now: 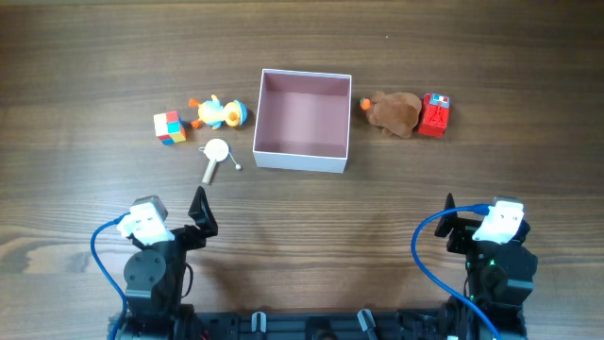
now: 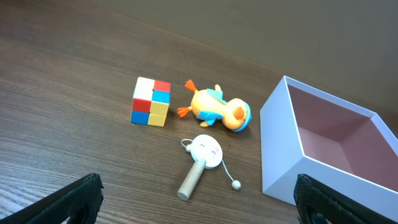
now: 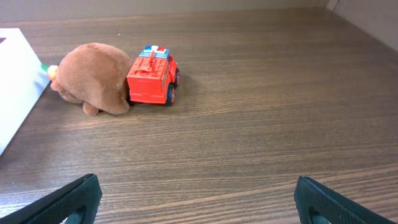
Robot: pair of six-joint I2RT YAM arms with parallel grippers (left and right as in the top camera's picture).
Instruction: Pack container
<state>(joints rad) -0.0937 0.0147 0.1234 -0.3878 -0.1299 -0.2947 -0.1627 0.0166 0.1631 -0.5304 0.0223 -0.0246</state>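
Note:
The container (image 1: 303, 157), a square white box with a dusty pink inside, stands open and empty at the table's middle back; it also shows in the left wrist view (image 2: 283, 155). Left of it lie a colour cube (image 1: 169, 127), an orange and blue duck toy (image 1: 219, 112) and a small white rattle drum with a wooden handle (image 1: 215, 155). Right of it lie a brown plush (image 1: 394, 112) and a red fire truck (image 1: 434, 114). My left gripper (image 1: 200, 215) is open and empty near the front edge. My right gripper (image 1: 451, 227) is open and empty at the front right.
The wooden table (image 1: 85, 189) carries nothing else. The left wrist view shows the cube (image 2: 151, 101), duck (image 2: 217, 108) and drum (image 2: 206, 151) ahead of the fingers. The right wrist view shows the plush (image 3: 93, 78) and truck (image 3: 152, 76) far ahead.

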